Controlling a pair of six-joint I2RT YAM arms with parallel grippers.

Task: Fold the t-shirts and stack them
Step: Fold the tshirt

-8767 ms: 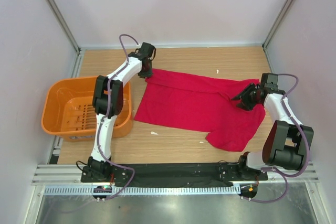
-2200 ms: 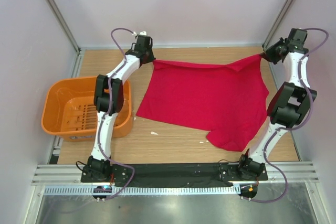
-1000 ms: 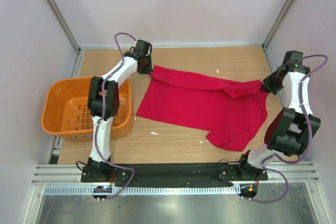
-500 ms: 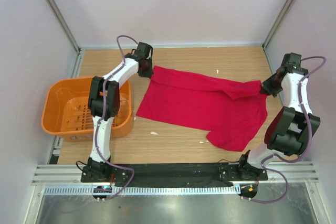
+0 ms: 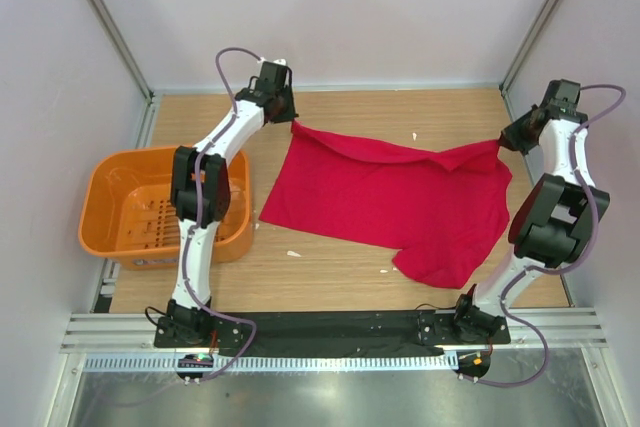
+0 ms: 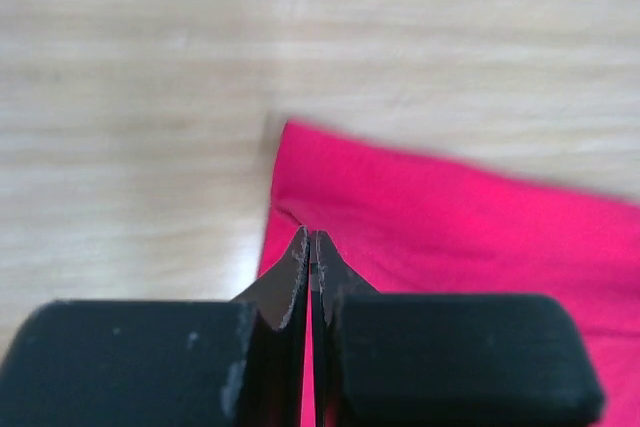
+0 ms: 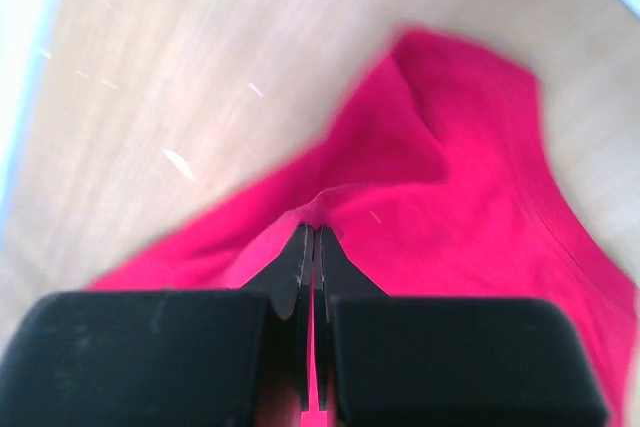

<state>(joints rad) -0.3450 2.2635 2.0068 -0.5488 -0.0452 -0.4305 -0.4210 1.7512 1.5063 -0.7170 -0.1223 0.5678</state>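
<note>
The red t-shirt (image 5: pixel 390 197) lies spread across the wooden table, its far edge lifted off the wood. My left gripper (image 5: pixel 291 121) is shut on the t-shirt's far left corner (image 6: pixel 300 209). At the far right, my right gripper (image 5: pixel 500 143) is shut on the other far corner (image 7: pixel 330 197). The raised edge sags in a fold (image 5: pixel 440 158) between the two grips. Both wrist views show thin red cloth pinched between closed black fingers (image 6: pixel 295 277) (image 7: pixel 297 267). The shirt's near part rests flat, one sleeve (image 5: pixel 440 265) pointing toward the near edge.
An orange slotted basket (image 5: pixel 110 222) stands at the table's left side beside the left arm. Small white specks (image 5: pixel 293 253) lie on the wood near the shirt's near edge. Grey walls close in the far and side edges.
Both grippers have lifted and moved toward the far wall with their corners, the right one also outward. The shirt's far edge has risen and stretched, with less of it folded over.
</note>
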